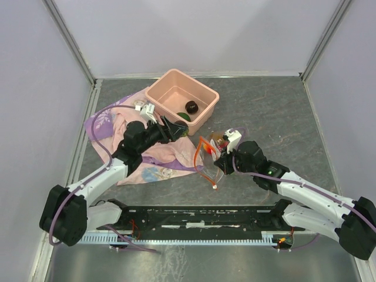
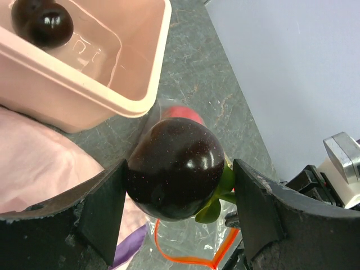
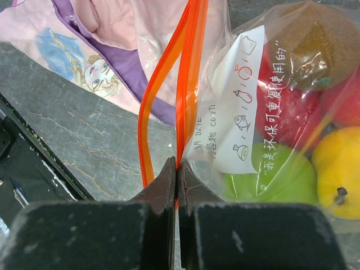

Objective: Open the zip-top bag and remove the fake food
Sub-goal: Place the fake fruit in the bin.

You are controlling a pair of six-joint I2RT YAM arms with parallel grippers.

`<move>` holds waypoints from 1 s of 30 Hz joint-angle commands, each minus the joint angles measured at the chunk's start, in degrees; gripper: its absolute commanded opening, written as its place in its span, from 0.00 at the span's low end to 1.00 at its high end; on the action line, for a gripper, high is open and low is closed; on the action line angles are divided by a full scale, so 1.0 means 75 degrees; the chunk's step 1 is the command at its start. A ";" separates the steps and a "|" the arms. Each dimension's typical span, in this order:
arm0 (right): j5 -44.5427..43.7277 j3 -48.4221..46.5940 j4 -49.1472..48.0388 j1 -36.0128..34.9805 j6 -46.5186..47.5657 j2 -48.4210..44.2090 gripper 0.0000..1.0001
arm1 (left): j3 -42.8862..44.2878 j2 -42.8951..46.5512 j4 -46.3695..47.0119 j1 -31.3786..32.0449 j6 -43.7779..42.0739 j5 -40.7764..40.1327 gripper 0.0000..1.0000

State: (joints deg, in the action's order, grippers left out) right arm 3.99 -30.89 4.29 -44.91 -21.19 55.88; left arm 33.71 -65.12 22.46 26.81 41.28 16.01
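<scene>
Pink printed cloth (image 1: 117,126) lies at my ten o'clock, and over its right edge my left gripper (image 1: 175,129) holds a dark purple fruit (image 2: 174,174) with a green calyx, jaws spread wide around it, at six o'clock of the tub (image 1: 167,88). The tub sits at twelve o'clock and already has a dark piece (image 1: 191,107) and a green piece (image 1: 183,116) in it. At four o'clock of the tub lies the zip-top bag (image 1: 212,154). Its zip strip (image 3: 185,73) is parted into two orange bands, and my right gripper (image 3: 176,180) is pinched tight on one of them. I judge the opening done and the emptying under halfway: red (image 3: 287,112), green (image 3: 275,177), yellow (image 3: 337,174) and brown (image 3: 312,48) fake food remain inside.
</scene>
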 commanded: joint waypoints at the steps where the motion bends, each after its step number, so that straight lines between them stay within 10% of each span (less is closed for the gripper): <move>1: -0.0017 0.0055 -0.0304 -0.0026 0.0025 -0.0138 0.02 | 0.0672 -0.0385 0.0556 -0.0154 0.0216 0.0350 0.41; 11: 0.0007 0.0072 -0.0346 -0.0026 0.0014 -0.0104 0.02 | 0.2364 -0.1955 -0.0091 -0.0389 0.0136 -0.0284 0.43; 17: 0.0053 0.0067 -0.0373 -0.0025 -0.0010 -0.0104 0.02 | 0.4520 -0.3473 -0.2201 -0.0384 -0.0275 -0.2211 0.99; 30: 0.0015 -0.0095 -0.0294 -0.0024 0.0099 -0.0094 0.02 | 0.4916 -0.2791 -0.1848 -0.0403 -0.0753 -0.2488 0.99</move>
State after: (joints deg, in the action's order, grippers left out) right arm 4.03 -30.50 3.90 -44.91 -21.17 56.05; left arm 71.57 -91.22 5.43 24.08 39.09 -2.87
